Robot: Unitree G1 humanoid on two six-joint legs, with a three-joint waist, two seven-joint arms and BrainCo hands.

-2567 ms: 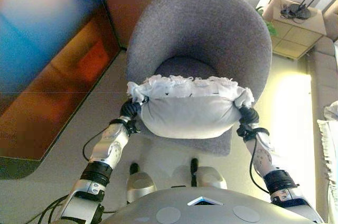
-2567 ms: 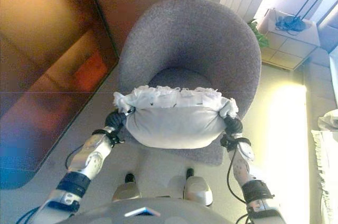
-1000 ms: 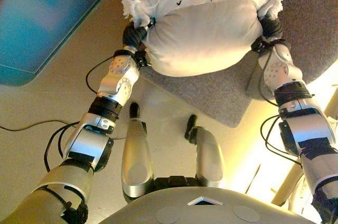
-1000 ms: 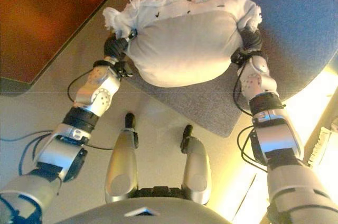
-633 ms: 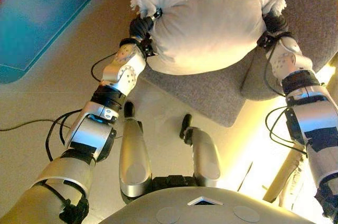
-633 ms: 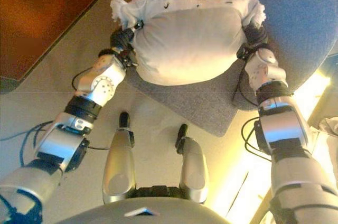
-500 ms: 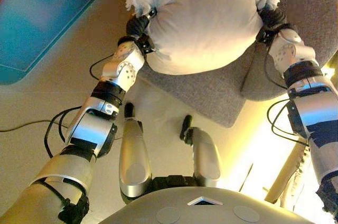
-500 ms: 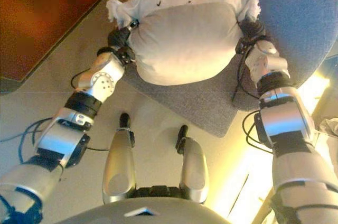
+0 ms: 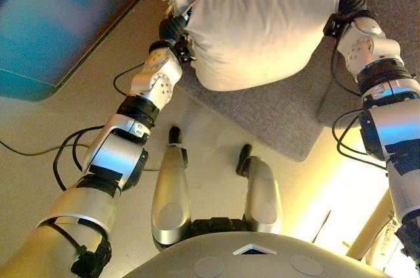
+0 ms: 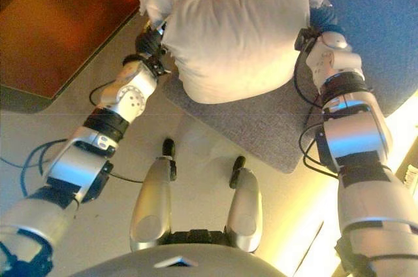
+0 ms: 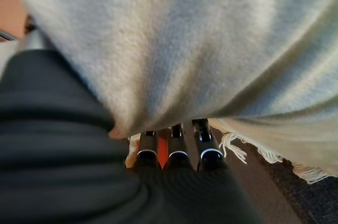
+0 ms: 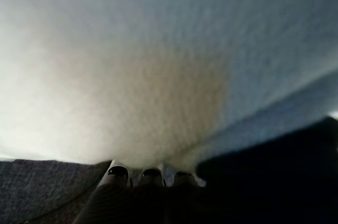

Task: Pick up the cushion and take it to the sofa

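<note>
The cream cushion (image 9: 259,25) is held up between the left hand (image 9: 174,29) and the right hand (image 10: 318,21), above the grey armchair (image 9: 289,117), and the wrist views show only finger bases under the cloth, so I cannot tell either hand's grip.

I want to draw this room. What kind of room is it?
Probably a living room at home. There is a grey upholstered armchair, a soft white fringed cushion held up between the left hand and right hand, and a smooth pale floor.
</note>
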